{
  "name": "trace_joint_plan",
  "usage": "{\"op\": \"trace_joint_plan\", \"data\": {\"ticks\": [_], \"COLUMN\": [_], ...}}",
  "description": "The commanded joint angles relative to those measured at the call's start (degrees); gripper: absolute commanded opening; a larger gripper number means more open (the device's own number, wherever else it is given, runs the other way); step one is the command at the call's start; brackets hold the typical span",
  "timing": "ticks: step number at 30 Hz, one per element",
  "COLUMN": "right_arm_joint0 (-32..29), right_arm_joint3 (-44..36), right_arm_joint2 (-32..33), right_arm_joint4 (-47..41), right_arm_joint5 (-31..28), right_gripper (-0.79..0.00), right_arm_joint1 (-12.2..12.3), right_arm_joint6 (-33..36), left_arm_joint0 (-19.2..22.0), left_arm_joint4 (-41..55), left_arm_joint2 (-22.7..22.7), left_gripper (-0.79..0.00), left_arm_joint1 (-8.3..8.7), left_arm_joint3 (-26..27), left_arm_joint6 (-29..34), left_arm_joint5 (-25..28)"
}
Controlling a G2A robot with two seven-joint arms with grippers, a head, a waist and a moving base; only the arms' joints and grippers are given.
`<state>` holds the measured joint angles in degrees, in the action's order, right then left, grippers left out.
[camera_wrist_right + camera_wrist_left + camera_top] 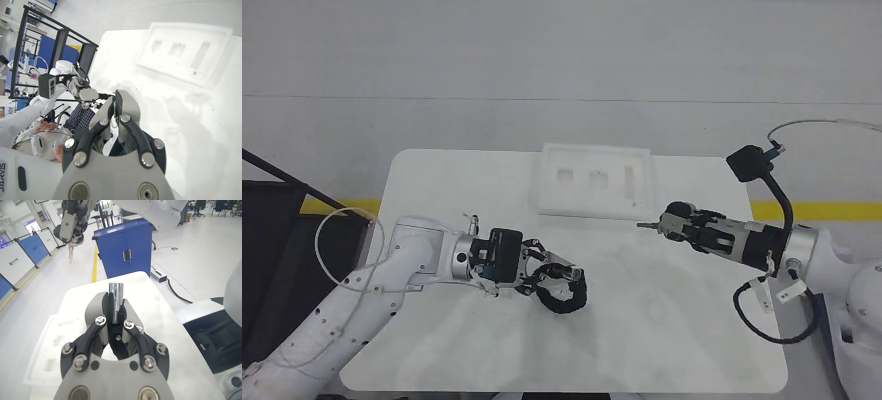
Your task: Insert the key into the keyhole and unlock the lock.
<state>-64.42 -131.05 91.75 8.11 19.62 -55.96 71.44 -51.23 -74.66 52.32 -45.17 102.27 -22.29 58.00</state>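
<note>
Tabletop [642,330] — left tool [113,300] tight on lock [115,291], right tool [664,222] tight on key [70,254], well apart

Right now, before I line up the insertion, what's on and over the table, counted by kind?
Keys: 1, the silver metal key in the right hand
Locks: 1, the black cable lock with chrome cylinder in the left hand
Trays: 1, the white foam tray with three recesses
Hands: 2
Total: 5

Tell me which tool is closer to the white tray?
Right. The right tool, holding the key, is beside the tray; the left tool, holding the lock, is farther off.
</note>
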Motion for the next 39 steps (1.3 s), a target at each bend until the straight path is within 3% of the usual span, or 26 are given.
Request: {"op": "trace_joint_plan", "data": {"ticks": [1,13,26,39], "right_arm_joint0": [-0.03,3.61,3.99,3.19], "right_arm_joint3": [-2.48,-3.59,-3.59,-3.59], "right_arm_joint2": [0.54,-1.87,-8.60,-8.41], "right_arm_joint4": [-0.69,-2.01,5.93,8.97], "right_arm_joint5": [1.41,1.55,-0.30,-1.86], "right_gripper": [-0.785,-0.785,-0.785,-0.785], "right_arm_joint1": [0.14,0.72,1.26,1.64], "right_arm_joint6": [-0.04,-3.16,-8.11,-9.07], "left_arm_joint0": [0.60,3.34,8.15,11.50], "left_arm_joint4": [0.43,-0.13,2.65,3.66], "left_arm_joint2": [0.16,1.37,-3.39,-6.18], "left_gripper": [-0.785,-0.785,-0.785,-0.785], "left_arm_joint1": [0.39,0.52,-2.63,-5.12], "left_arm_joint3": [1.03,1.42,-2.45,-5.23], "left_arm_joint6": [-0.60,-1.92,1.33,4.27], "left_arm_joint5": [0.00,-0.33,-0.86,-0.60]}}
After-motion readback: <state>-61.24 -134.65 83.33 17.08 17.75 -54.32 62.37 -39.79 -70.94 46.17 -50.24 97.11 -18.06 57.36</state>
